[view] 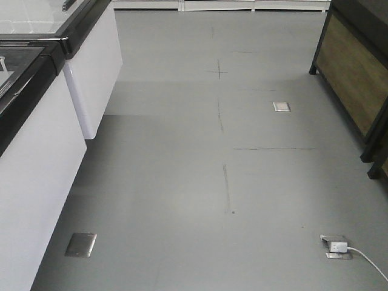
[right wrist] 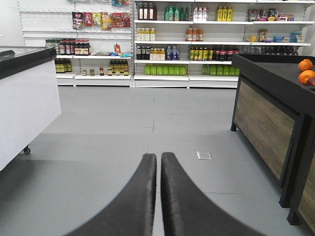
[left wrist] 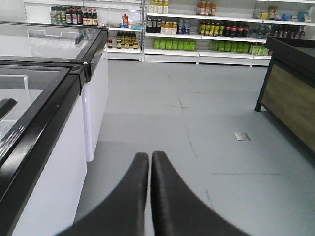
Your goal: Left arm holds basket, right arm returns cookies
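In the left wrist view my left gripper (left wrist: 149, 156) is shut, its two black fingers pressed together with nothing between them, pointing along the grey floor beside a white freezer. My right gripper (right wrist: 158, 158) is likewise shut and holds nothing, aimed down the aisle toward the far shelves. The basket and the cookies are out of view in every frame. Neither arm shows in the front-facing view.
White chest freezers (view: 36, 163) with black-framed glass lids line the left. A dark wood-panelled stand (right wrist: 268, 123) with oranges (right wrist: 306, 71) is on the right. Stocked shelves (right wrist: 162, 44) cross the far end. Floor sockets (view: 81, 244) and a plugged white adapter (view: 337, 247) sit on the floor.
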